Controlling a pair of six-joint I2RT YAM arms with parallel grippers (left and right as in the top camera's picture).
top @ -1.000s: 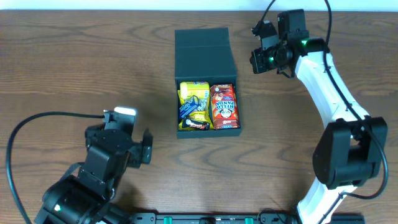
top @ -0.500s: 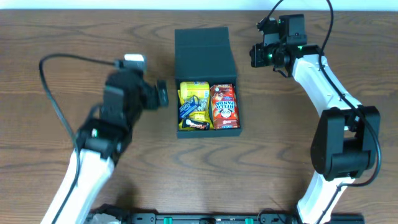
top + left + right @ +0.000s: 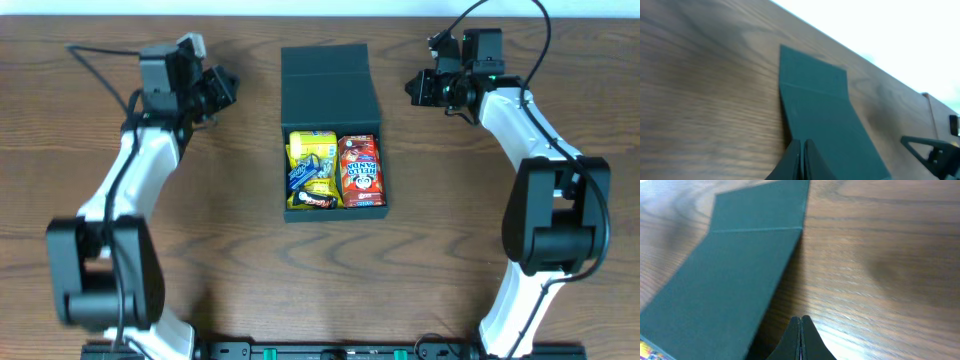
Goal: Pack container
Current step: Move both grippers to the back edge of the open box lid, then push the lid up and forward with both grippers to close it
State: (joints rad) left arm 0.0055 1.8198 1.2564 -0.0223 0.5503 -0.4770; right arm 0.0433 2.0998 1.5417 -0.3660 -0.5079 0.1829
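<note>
The left gripper (image 3: 218, 84) had swung to the far left of the box (image 3: 330, 75) and shut empty, mirroring the shut, empty right gripper (image 3: 413, 88); lid-closing seemed next.

You are seeing the container (image 3: 822, 115) running off the bottom of both wrist views, while print on the yellow packets (image 3: 310, 165) is showing too small to read.

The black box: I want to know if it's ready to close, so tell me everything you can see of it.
The box is dark, matte, cardboard-looking and square, resting flat on the wooden table near its middle. Its hinged lid lies folded back on the far side, a crease across it. The shallow tray is full: yellow packets on the left, a red packet on the right. Nothing else touches it.
</note>
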